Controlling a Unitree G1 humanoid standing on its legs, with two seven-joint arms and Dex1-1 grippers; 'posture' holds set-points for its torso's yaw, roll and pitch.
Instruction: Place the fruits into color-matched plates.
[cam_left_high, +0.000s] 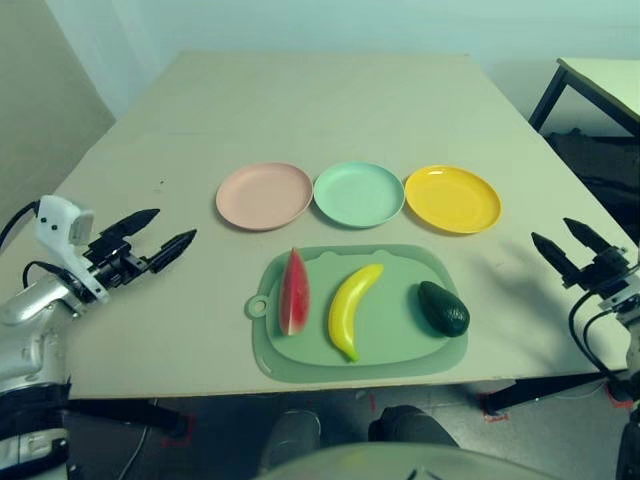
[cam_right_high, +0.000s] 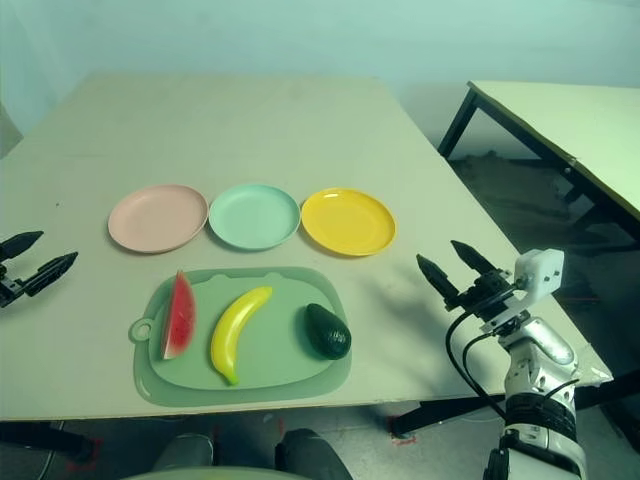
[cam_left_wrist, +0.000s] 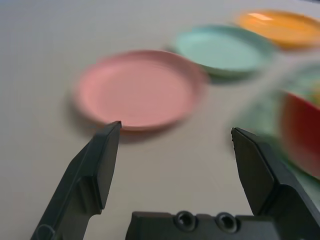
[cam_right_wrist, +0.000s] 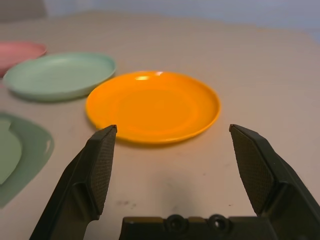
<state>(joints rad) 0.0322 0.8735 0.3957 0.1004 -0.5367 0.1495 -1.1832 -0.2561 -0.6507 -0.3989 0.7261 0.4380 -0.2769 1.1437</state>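
Observation:
Three fruits lie in a row on a pale green mat near the table's front edge: a red watermelon wedge on the left, a yellow banana in the middle, a dark green avocado on the right. Behind the mat stand a pink plate, a mint green plate and a yellow plate, none holding anything. My left gripper hovers open left of the mat, well apart from the watermelon. Over at the table's right edge, my right gripper is open too, holding nothing.
The beige table stretches bare behind the plates. A second table with black legs stands off to the right, past a gap of floor. The mat's front edge lies close to the table's front edge.

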